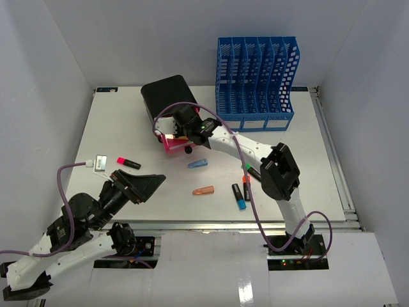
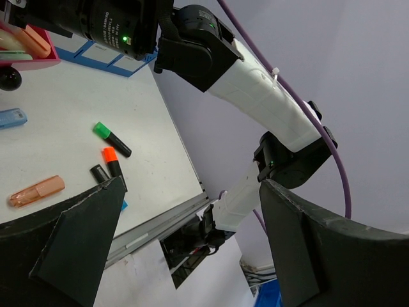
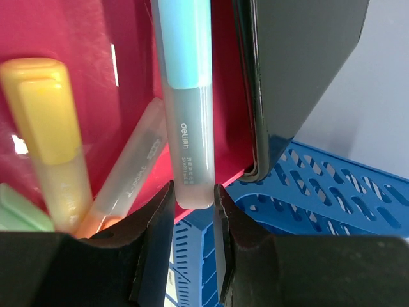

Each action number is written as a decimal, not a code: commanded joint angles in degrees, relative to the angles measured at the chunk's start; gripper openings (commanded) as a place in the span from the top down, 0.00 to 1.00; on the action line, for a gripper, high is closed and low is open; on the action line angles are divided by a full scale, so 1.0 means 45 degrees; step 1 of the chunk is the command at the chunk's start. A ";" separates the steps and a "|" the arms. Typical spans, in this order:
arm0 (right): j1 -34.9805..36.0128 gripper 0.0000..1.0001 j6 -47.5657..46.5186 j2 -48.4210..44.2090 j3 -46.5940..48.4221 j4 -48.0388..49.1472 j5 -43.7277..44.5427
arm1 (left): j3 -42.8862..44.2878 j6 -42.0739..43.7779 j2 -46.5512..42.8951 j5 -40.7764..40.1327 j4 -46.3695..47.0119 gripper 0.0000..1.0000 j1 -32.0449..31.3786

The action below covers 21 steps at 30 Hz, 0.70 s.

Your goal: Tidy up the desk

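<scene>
White walls [image 1: 51, 51] box in the white desk [image 1: 307, 160], which spreads wide across the scene with its rail at the near edge. At far centre the right gripper [image 3: 192, 208] is clenched on a blue highlighter [image 3: 185, 96] over the pink drawer [image 3: 83, 25] of the black box [image 1: 167, 96], where a yellow pen [image 3: 48, 128] and others already lie. The left gripper [image 2: 192, 192] hangs spread and empty at near left. Six markers lie loose, from a pink highlighter [image 1: 128, 163] at left to a blue-capped marker [image 1: 239, 198] at near right, so the tidying looks roughly half done.
</scene>
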 commanded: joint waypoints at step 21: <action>-0.0193 0.38 0.2155 -0.1754 0.1223 -0.0801 -0.0940 | 0.0171 0.0056 0.1080 0.0294 -0.0298 0.02 0.0023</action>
